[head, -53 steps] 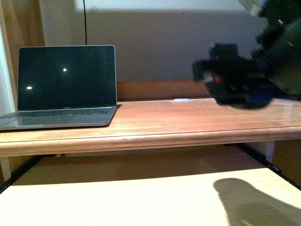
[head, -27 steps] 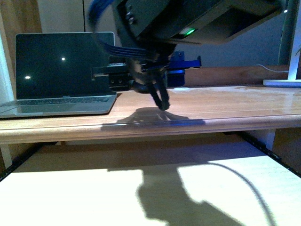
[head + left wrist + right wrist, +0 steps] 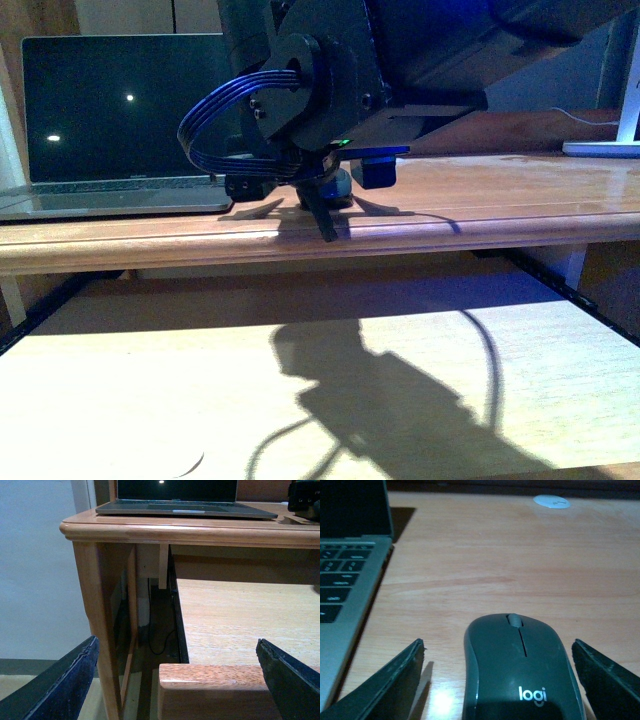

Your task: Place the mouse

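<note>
The mouse (image 3: 520,675) is dark grey with a pale logo. It rests on the wooden desk (image 3: 485,570), just right of the laptop (image 3: 345,580). My right gripper (image 3: 497,680) is open, with its fingers (image 3: 390,685) on either side of the mouse and a gap to each. In the front view the right arm (image 3: 340,80) hangs low over the desk's front edge beside the laptop (image 3: 120,110), and it hides most of the mouse. My left gripper (image 3: 177,680) is open and empty, low beside the desk's leg (image 3: 95,615).
A small white disc (image 3: 551,501) lies at the back of the desk. A white object (image 3: 600,148) with a cable stands at the desk's far right. A pale lower shelf (image 3: 150,400) extends under the desk. A blue ribbon cable (image 3: 215,115) loops off the right arm.
The right arm has swung left and down from the upper right. Its gripper now sits at desk level by the laptop. The front view has shifted slightly.
</note>
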Motion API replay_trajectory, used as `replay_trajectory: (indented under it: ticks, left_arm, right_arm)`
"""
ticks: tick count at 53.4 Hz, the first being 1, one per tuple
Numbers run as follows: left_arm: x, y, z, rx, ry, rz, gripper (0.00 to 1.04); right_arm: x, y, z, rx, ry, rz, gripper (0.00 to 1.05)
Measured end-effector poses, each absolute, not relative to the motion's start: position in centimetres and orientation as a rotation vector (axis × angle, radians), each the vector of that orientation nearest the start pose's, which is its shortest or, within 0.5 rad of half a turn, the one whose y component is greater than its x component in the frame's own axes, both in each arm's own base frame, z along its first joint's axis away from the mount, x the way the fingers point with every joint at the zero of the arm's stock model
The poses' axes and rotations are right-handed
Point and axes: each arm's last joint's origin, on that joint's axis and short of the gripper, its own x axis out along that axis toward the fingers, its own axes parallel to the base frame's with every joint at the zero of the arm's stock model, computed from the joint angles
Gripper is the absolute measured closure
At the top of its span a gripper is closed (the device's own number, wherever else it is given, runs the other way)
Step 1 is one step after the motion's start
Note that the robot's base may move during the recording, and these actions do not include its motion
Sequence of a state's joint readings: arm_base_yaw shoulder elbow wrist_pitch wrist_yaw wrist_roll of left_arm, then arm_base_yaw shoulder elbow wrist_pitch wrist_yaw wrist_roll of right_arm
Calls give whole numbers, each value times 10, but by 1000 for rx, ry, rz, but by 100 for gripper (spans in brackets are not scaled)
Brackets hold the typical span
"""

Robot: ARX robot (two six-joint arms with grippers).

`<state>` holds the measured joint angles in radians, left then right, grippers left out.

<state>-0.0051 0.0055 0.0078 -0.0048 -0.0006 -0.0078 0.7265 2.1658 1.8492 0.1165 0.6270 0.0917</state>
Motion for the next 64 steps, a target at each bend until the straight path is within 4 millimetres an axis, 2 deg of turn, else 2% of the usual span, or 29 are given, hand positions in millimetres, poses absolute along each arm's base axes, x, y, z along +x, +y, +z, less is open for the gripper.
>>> replay_trajectory:
  ticks: [2, 10, 17, 24, 29, 30, 33, 40, 45, 51, 57, 64]
  left_arm:
    - [98, 0, 165, -8, 2, -5, 8]
    - [98, 0, 165, -8, 2, -5, 8]
    - [98, 0, 165, -8, 2, -5, 8]
    - [98, 0, 165, -8, 2, -5, 8]
    - [98, 0, 165, -8, 2, -5, 8]
    - [98, 0, 165, -8, 2, -5, 8]
    - [98, 0, 165, -8, 2, -5, 8]
    - [98, 0, 165, -8, 2, -5, 8]
    - [98, 0, 165, -8, 2, -5, 8]
    - [98, 0, 165, -8, 2, -5, 8]
    - [98, 0, 165, -8, 2, -5, 8]
    - [98, 0, 165, -8, 2, -5, 8]
  right_arm:
    - [389, 320, 288, 2, 139, 113, 6]
    - [376, 285, 310, 105, 38, 170, 7]
    - [354, 234, 334, 152, -52, 259, 7]
    - [328, 183, 338, 148, -94, 392, 7]
    - [302, 143, 318, 112, -80, 531, 7]
    - [301, 141, 316, 109, -78, 537, 7]
    - [289, 116, 296, 91, -49, 593, 7]
    - [249, 50, 235, 21, 18, 720, 7]
    - [222, 20, 207, 29, 65, 824, 7]
    - [197, -8, 189, 43, 99, 896, 7]
    - [175, -27, 173, 80, 152, 997, 7]
    - [166, -34, 163, 104, 211, 1008, 7]
